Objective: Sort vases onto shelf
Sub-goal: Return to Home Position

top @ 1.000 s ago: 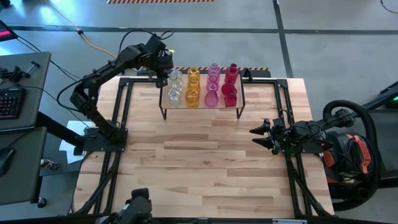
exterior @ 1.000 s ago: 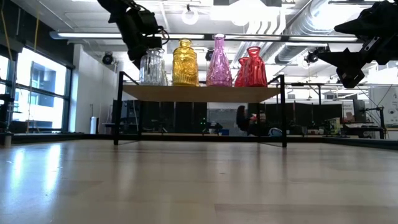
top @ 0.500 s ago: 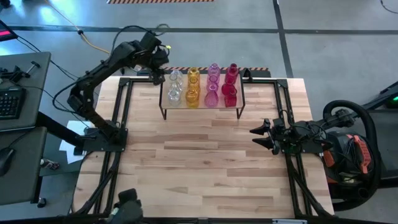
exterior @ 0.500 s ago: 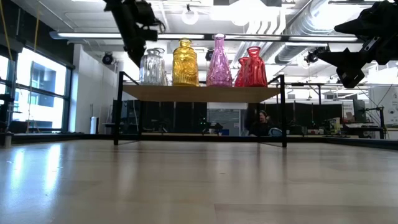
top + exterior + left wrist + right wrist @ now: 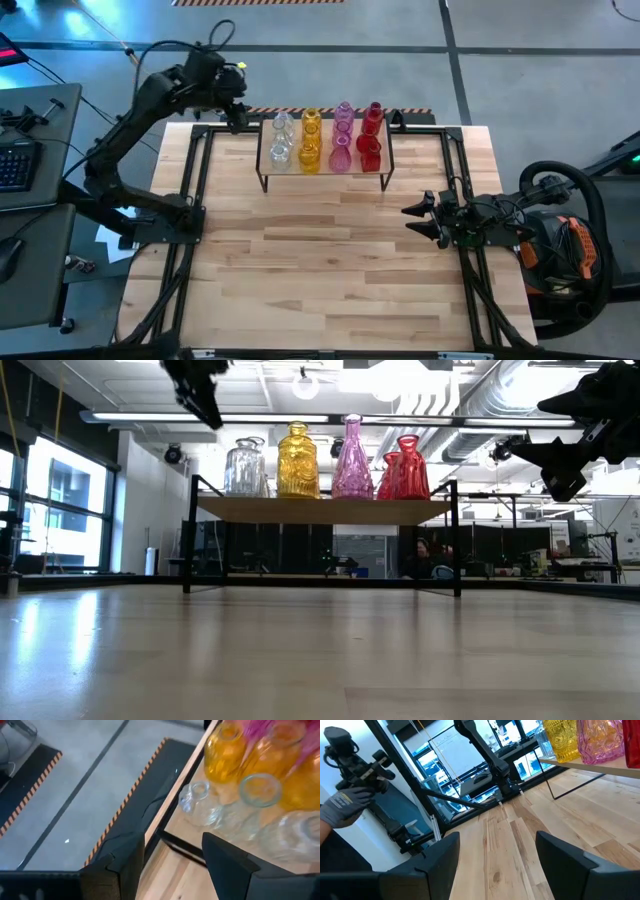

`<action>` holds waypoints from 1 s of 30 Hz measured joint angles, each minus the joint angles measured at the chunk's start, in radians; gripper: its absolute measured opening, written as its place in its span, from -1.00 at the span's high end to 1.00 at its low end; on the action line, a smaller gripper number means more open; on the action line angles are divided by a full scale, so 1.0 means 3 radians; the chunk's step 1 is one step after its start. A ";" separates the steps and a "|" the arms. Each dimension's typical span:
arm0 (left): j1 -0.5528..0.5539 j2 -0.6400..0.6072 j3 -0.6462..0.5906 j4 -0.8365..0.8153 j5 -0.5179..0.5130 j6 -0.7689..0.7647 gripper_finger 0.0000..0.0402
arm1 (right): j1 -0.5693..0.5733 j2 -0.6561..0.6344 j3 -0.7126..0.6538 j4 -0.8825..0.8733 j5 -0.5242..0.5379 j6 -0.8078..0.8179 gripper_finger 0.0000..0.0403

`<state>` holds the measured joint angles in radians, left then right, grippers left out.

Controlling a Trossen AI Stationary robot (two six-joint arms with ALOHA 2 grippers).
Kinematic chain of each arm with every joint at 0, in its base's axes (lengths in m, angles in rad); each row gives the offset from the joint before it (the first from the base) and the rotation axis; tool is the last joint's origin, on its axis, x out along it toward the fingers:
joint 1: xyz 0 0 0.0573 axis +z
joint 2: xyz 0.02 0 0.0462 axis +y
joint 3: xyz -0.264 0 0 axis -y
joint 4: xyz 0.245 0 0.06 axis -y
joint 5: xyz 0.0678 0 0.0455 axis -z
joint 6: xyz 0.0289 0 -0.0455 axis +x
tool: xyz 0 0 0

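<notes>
High view: vases on the shelf, both hands empty

Every vase in sight stands on the shelf (image 5: 325,166), ranked by colour. The clear vases (image 5: 281,140) are nearest the left hand (image 5: 237,122), then come the amber vases (image 5: 310,142) and the pink vases (image 5: 342,142), with the red vases (image 5: 370,140) farthest from it. The left hand hangs over the far edge of the desk (image 5: 320,260), near the shelf's clear end but touching nothing. In the low view it sits higher than the vase tops and off to their side. Its wrist view shows the two fingers (image 5: 117,870) spread with nothing between them, and the clear and amber vases lie ahead of it and below.

The right hand (image 5: 413,222) waits over the desk's right side, well apart from the shelf, which stands ahead of it and off to one side. Its fingers (image 5: 560,860) are spread too, with only bare planks showing between them.
</notes>
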<state>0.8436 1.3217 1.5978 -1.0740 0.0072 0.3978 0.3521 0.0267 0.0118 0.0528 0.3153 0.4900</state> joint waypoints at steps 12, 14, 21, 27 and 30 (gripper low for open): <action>-0.0656 -0.0182 0.0000 0.0808 0.0143 -0.0479 0.05 | -0.0001 -0.0001 0.0001 0.0001 -0.0001 0.0000 -0.22; -0.0821 -0.0153 0.0000 0.1073 0.0018 -0.0455 0.05 | -0.0001 -0.0001 0.0000 0.0001 0.0000 0.0000 -0.22; -0.1214 0.0017 0.0000 0.1785 -0.0145 -0.0265 0.08 | 0.0000 0.0000 0.0000 0.0000 -0.0001 0.0000 -0.22; -0.1393 0.0241 0.0061 0.2238 -0.0149 -0.0185 0.30 | 0.0001 0.0000 0.0000 0.0000 0.0000 0.0000 -0.22; -0.1430 0.0411 0.0233 0.2249 -0.0151 -0.0181 0.43 | -0.0001 -0.0001 0.0000 0.0000 0.0000 0.0000 -0.22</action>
<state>0.4146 1.4449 1.6677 -0.3993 -0.0380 0.3434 0.3519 0.0265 0.0117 0.0528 0.3153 0.4900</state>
